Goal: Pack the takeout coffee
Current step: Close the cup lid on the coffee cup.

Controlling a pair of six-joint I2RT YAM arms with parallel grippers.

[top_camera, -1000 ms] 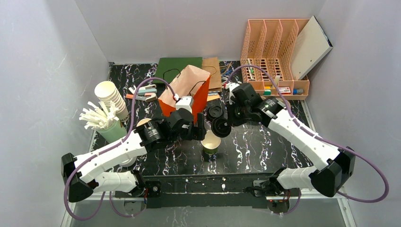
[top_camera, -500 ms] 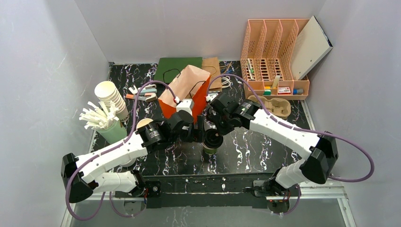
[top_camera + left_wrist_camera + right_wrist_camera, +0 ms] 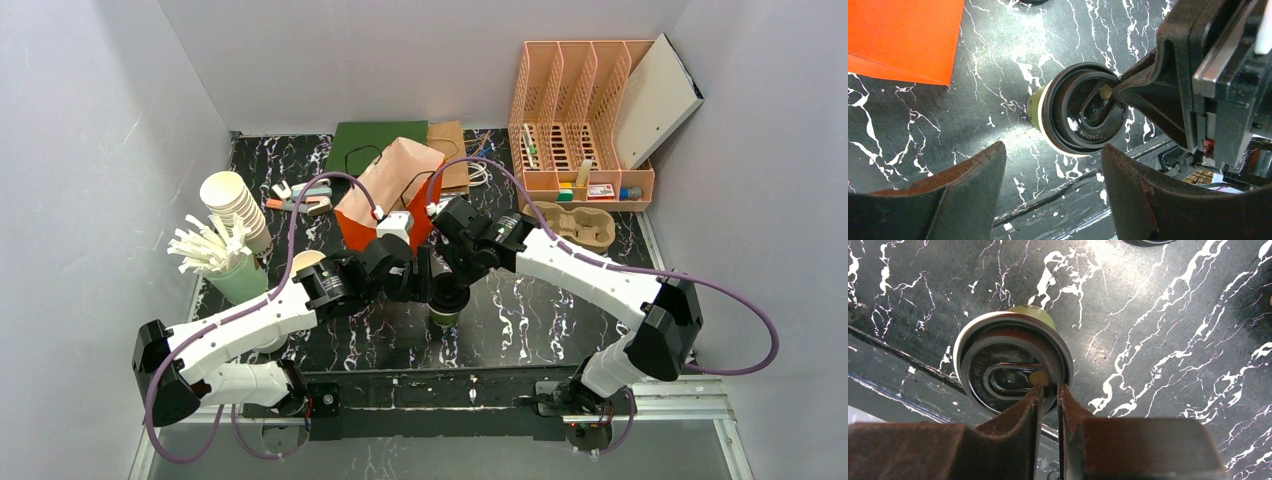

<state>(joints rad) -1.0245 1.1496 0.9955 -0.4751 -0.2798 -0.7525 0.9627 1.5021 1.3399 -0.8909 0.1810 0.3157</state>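
Left wrist view gives you what the top view partly hides: one takeout coffee [image 3: 1068,135], black lid [image 3: 1008,365] on, standing upright on the marble table [image 3: 923,125] ahead of the left gripper's [image 3: 1052,165] widely spread, empty fingers. Right wrist view shows the right gripper [image 3: 1048,387] nearly closed at the lid's rim; you cannot tell whether it pinches. The top view shows one red paper bag [image 3: 400,175] just behind the two grippers.

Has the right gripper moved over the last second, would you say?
Yes: the right gripper swung left, away from the peach rack, to the lidded cup.
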